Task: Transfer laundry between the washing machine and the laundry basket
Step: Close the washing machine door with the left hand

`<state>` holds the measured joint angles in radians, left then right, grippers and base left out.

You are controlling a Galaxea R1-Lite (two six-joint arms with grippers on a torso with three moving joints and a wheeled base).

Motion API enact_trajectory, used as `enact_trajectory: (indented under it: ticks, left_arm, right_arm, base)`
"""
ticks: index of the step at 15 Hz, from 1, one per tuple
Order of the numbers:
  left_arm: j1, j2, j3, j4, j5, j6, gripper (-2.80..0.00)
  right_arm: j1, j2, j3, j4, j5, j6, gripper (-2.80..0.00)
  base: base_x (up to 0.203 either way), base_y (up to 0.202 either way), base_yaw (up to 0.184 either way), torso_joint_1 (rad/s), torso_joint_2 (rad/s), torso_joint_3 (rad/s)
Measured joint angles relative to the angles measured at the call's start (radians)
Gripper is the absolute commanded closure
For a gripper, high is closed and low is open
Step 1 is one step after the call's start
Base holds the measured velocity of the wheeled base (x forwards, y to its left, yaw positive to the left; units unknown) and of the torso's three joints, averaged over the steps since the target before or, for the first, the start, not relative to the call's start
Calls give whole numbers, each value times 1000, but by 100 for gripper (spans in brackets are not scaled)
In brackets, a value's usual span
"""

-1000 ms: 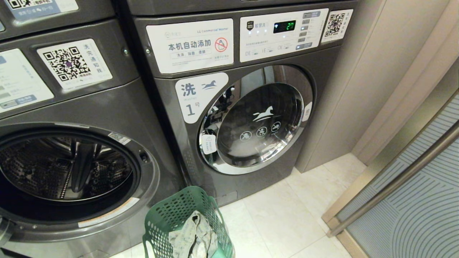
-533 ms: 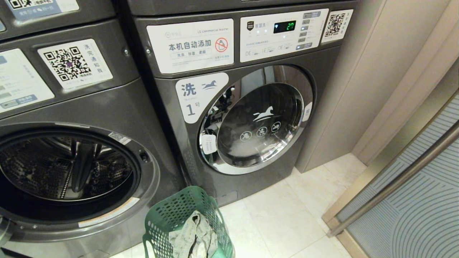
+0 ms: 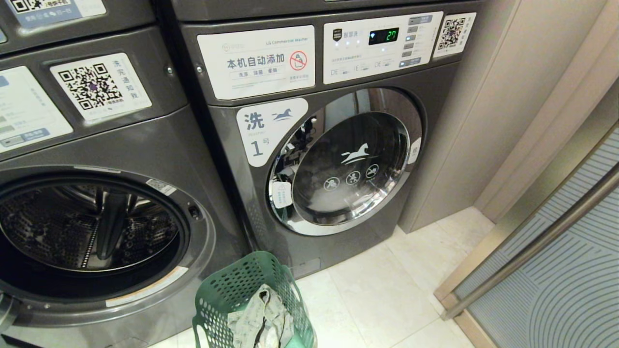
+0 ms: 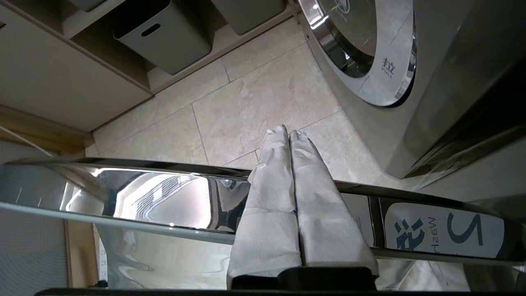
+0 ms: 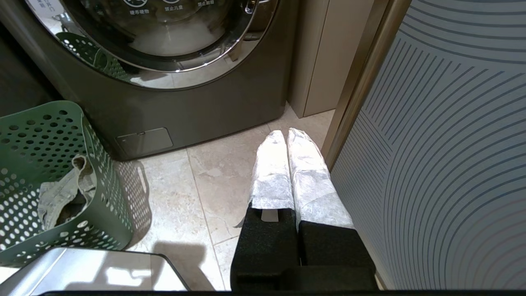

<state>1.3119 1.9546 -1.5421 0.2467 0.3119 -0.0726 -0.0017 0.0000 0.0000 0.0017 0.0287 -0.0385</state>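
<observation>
We judge that our left gripper [image 4: 289, 133], fingers pressed together and empty, lies across the chrome rim of the open round glass door [image 4: 123, 197] marked "2", while the grey-beige laundry bundle [image 3: 261, 316] sits in the green perforated basket [image 3: 227, 290], nearer our closed, empty right gripper [image 5: 286, 133].

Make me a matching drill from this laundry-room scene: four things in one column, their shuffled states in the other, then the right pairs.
Things:
1. laundry
2. laundry basket
3. washing machine
4. machine marked "1"

States:
A. door shut, display lit
B. door swung open, drum bare
C. lying in the basket
D. standing on the floor tiles between the two machines

Pairs: 1-C, 2-D, 3-B, 4-A
</observation>
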Motion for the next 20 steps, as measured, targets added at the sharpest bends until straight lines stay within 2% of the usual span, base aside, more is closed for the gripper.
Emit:
enact_trajectory:
  ticks: [7,11,15,20]
  left_arm:
    - [1,-17,0,75,5,-1,0]
    - [1,-26,-5,75,4,-1,0]
    - [-9,-53,-24,54,-45,-31,0]
    - [-12,-65,-37,52,-53,-32,0]
  right_arm:
    - [0,0,0,0,0,0,0]
    - [0,0,0,0,0,0,0]
    - [0,0,0,0,0,0,0]
    - [0,0,0,0,0,0,0]
  base:
    - [0,0,0,0,0,0]
    - [0,0,0,0,0,0]
    - [0,0,0,0,0,0]
    - [0,0,0,0,0,0]
